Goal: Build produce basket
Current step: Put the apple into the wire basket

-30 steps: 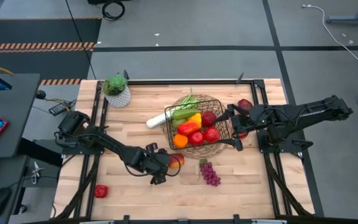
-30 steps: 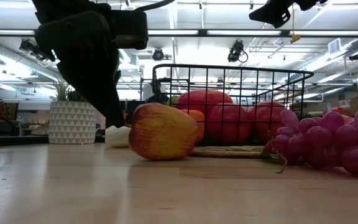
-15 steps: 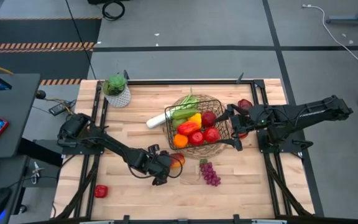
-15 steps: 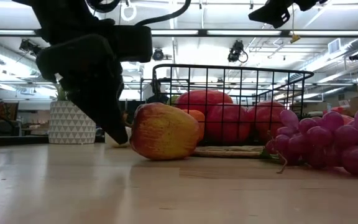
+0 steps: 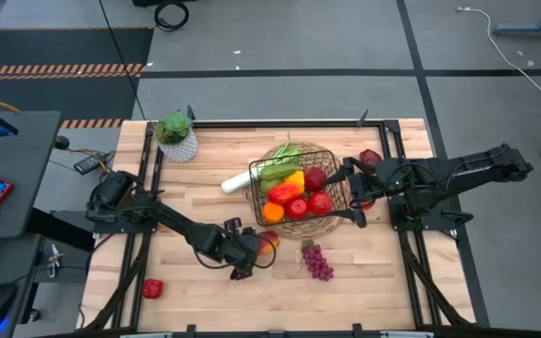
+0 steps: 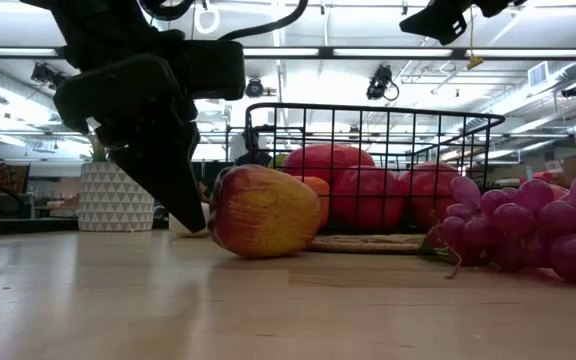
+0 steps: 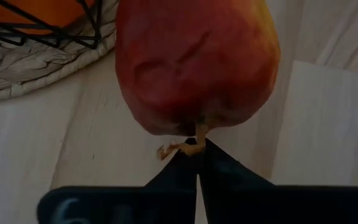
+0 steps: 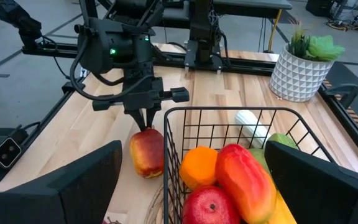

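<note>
Wooden table (image 5: 195, 188) under me: my left gripper (image 5: 249, 255), fingers pinched together on the apple's stem, touches the red-yellow apple (image 5: 268, 243) lying beside the basket (image 5: 334, 171); my right gripper (image 5: 350, 192) hangs open over its rim.

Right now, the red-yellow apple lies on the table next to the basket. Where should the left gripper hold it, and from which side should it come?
Probably across the wide middle of the apple, coming down from above. It lies on its side on the table, stem pointing at the left gripper, whose shut fingertips meet at the thin stem, likely a weak hold. The basket stands close beyond it, so place the fingers on the two free flanks.
</note>
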Motion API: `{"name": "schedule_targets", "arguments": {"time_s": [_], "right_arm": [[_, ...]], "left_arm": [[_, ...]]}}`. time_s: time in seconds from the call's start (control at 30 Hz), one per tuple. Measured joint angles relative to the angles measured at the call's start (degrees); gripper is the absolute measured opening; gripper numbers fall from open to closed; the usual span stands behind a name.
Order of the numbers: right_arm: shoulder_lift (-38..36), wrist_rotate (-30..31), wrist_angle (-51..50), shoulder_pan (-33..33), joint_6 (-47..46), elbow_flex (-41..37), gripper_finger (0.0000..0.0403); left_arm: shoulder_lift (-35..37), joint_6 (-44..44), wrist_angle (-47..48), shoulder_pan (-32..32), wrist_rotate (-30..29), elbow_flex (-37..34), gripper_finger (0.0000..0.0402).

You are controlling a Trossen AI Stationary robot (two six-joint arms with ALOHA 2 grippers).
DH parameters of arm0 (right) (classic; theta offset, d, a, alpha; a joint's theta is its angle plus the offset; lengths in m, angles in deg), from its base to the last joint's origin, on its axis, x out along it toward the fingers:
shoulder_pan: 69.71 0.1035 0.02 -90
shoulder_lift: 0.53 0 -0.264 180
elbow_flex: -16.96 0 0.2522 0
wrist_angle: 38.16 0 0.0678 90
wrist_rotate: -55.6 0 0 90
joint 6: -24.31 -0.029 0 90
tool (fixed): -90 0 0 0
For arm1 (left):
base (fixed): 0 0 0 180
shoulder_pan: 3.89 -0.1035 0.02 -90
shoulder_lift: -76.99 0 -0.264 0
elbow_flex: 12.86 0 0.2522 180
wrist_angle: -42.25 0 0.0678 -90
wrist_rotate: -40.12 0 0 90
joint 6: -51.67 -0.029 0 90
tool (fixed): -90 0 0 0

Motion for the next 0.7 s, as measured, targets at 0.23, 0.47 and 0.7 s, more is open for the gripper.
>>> {"name": "schedule_targets", "arguments": {"time_s": [0.23, 0.47, 0.7], "right_arm": [[0.0, 0.0, 0.3, 0.0, 0.0, 0.0, 0.04], [0.0, 0.0, 0.6, 0.0, 0.0, 0.0, 0.04], [0.0, 0.0, 0.6, 0.0, 0.0, 0.0, 0.04]], "left_arm": [[0.2, 0.3, 0.0, 0.0, 3.8, 0.0, 0.0024], [0.2, 1.6, -0.9, -0.1, 3.9, 0.0, 0.0087], [0.5, 1.6, -1.6, -0.1, 4.0, 0.0, 0.0117]]}}
